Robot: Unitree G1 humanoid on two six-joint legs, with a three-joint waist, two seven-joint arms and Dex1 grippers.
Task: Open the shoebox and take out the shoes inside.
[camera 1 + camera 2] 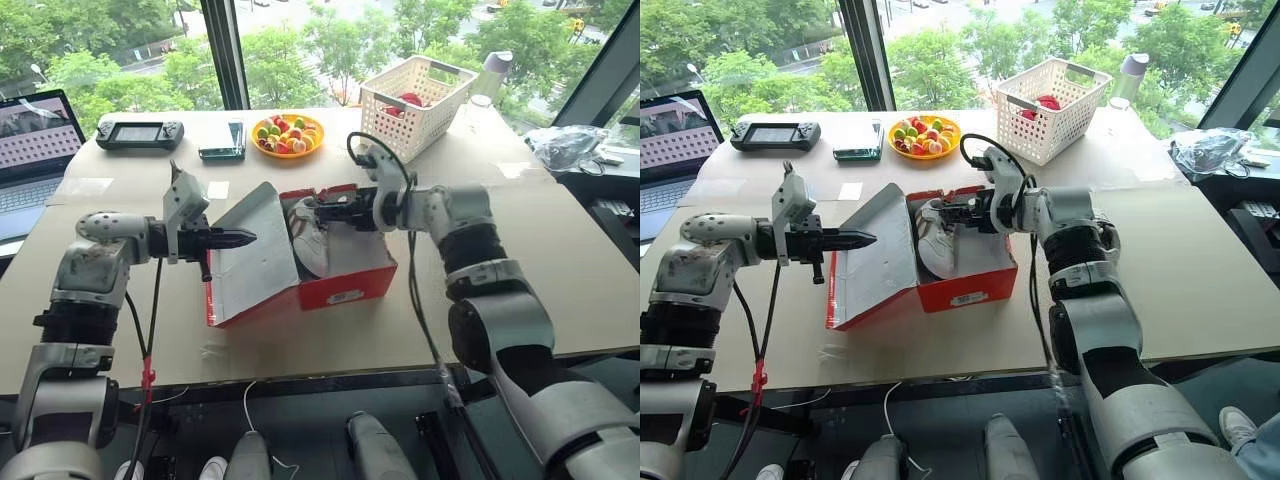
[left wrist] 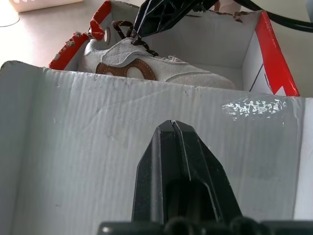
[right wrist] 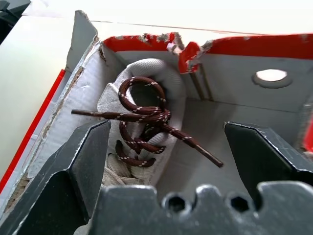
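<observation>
Reaching into the open shoebox (image 1: 340, 285) at mid-table, your right gripper (image 3: 166, 147) hangs wide-jawed over the shoes (image 3: 142, 112), empty; your left gripper (image 1: 240, 238), pinched shut, hovers over the open lid (image 1: 255, 245). Lid step looks done; next, you would lower and close on a shoe's loose laces

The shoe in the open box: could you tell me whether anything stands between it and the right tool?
Only its laces do. The right tool hangs open just above the shoe, lid swung aside.
</observation>
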